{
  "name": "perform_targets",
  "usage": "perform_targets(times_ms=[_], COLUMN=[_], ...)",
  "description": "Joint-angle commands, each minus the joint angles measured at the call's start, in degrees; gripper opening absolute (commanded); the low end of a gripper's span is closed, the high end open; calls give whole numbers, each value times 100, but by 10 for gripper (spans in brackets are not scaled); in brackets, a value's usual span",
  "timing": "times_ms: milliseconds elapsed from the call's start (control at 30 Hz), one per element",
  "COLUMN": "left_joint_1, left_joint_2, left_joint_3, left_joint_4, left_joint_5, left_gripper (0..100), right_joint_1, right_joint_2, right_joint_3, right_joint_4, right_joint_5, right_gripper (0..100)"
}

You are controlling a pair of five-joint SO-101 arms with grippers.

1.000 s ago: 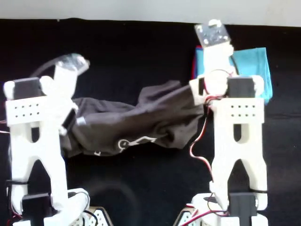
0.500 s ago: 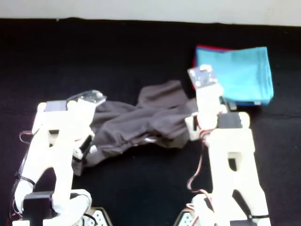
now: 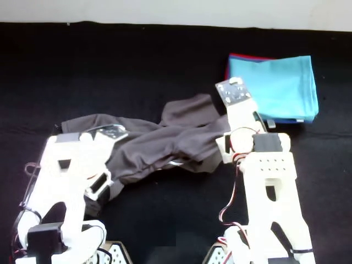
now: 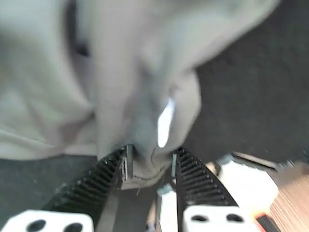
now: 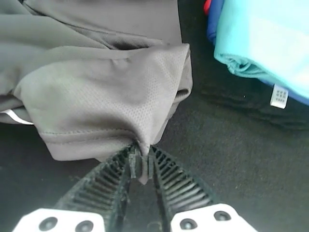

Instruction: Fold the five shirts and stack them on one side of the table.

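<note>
A dark grey shirt (image 3: 165, 140) lies crumpled across the middle of the black table (image 3: 137, 60), stretched between both arms. My left gripper (image 4: 148, 162) is opening around the shirt's (image 4: 120, 87) hem at its left end, under the left arm (image 3: 77, 165). At the shirt's right end my right gripper (image 5: 141, 162) is shut on a pinch of its mesh fabric (image 5: 106, 101); the right arm (image 3: 258, 154) stands over that spot. A folded stack with a turquoise shirt (image 3: 275, 85) on top lies at the back right, with red and blue edges (image 5: 212, 19) beneath it.
The light wall edge (image 3: 176, 11) bounds the table at the back. Both arm bases (image 3: 165, 253) stand at the front edge. The folded stack (image 5: 260, 43) lies close beside the right gripper. Bare black cloth stretches across the back left.
Both arms have lowered and drawn back toward the front, bringing the grey shirt down onto the table and pulling it longer; the turquoise stack, partly covered before by the right arm, is now mostly in sight.
</note>
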Motion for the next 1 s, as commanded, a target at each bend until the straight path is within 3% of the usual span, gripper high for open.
perform_targets(times_ms=[0, 233, 667, 767, 967], left_joint_1=[-558, -936, -778, -1042, -1358], left_joint_2=[-40, -75, -84, -75, -75], left_joint_3=[145, -57, -2721, -2677, -1508], left_joint_4=[-580, -457, 2725, 2681, 1327], left_joint_5=[-229, -316, -316, -352, -334], left_gripper=[146, 145, 146, 147, 148], right_joint_1=[251, 514, 497, 497, 497], right_joint_2=[-127, -119, -119, -119, -119], right_joint_3=[-84, -391, -330, -330, -382], right_joint_4=[-180, -198, 22, 224, 585], right_joint_5=[79, 88, 79, 79, 79], right_gripper=[5, 5, 5, 5, 5])
